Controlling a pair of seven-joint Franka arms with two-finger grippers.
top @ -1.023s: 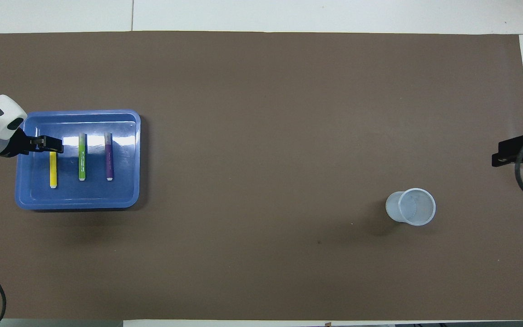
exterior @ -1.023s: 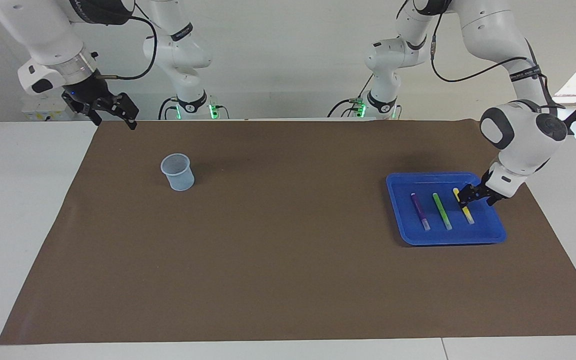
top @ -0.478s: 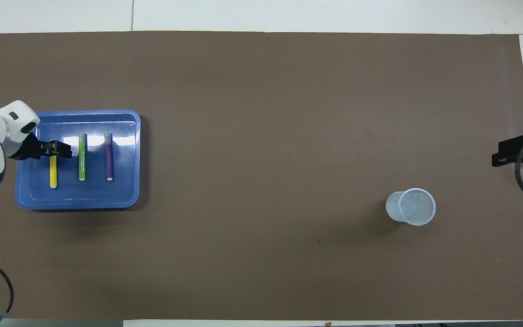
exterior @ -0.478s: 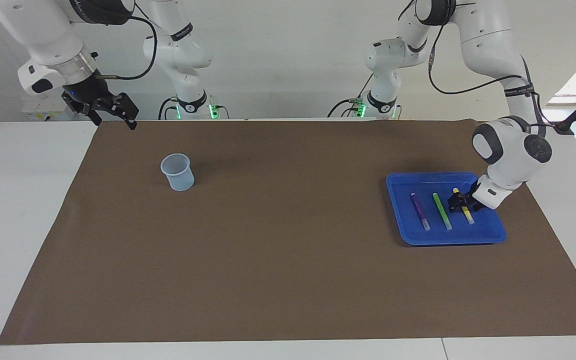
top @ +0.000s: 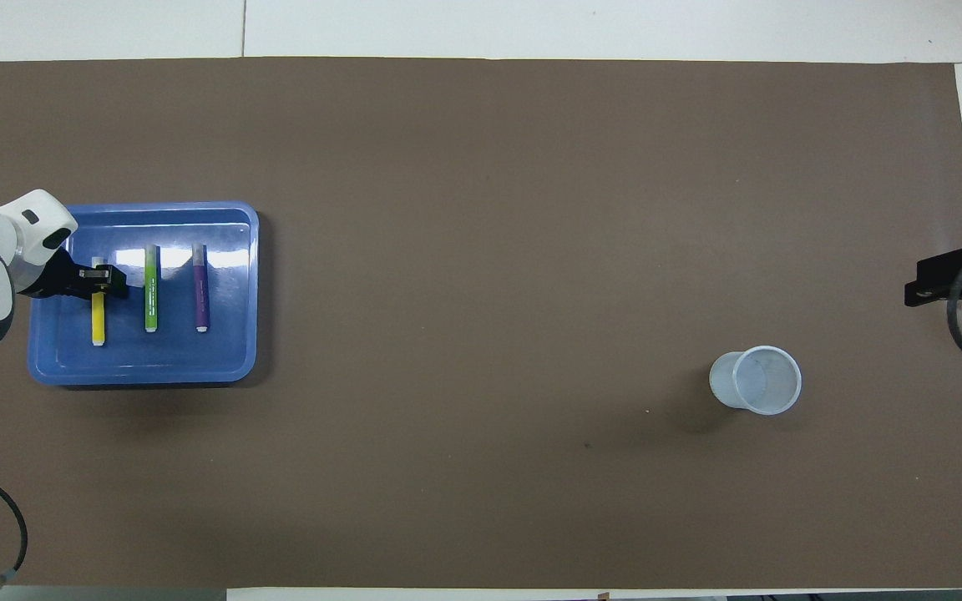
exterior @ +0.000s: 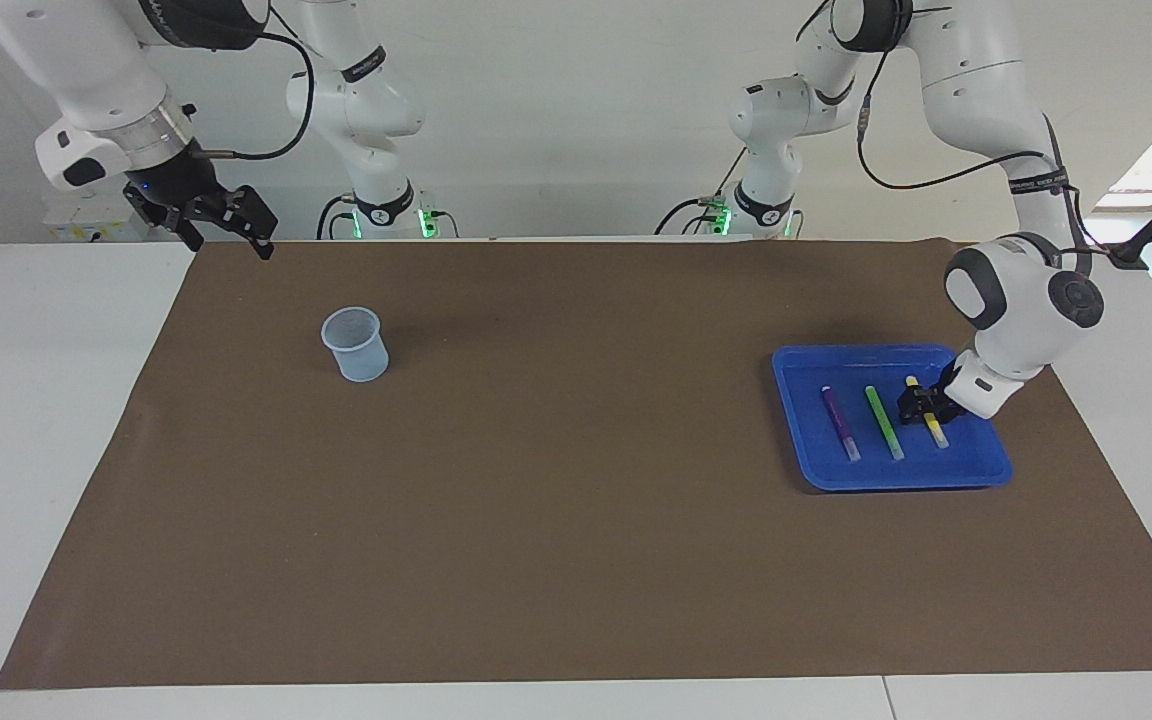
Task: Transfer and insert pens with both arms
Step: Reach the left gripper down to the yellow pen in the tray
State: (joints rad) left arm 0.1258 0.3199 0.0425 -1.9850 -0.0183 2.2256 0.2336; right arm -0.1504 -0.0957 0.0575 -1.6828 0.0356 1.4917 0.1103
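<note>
1. Pens lie side by side in the blue tray (exterior: 801, 420) at the left arm's end of the counter: the yellow pen (exterior: 934, 428) nearest that end, then the green pen (exterior: 882, 420), then the purple pen (exterior: 841, 422).
2. All three long axes run the same way, straight toward and away from the robots, pale ends pointing away from them.
3. Left end effector (exterior: 918, 404) sits low in the tray, straddling the yellow pen across its length, about the middle of the barrel, so the pen runs out from it both ways. The overhead view (top: 102, 282) agrees.
4. Its fingers stand one each side of the barrel; whether they have clamped it I cannot tell.
5. Judgement: the grasp turns on the fingers closing square to that axis; the green pen lies just beside.
6. Right end effector (exterior: 219, 218) waits, raised over the counter's edge at the right arm's end, fingers wide, holding nothing.
7. Clear plastic cup (exterior: 355, 344) stands upright, well apart from the tray.
</note>
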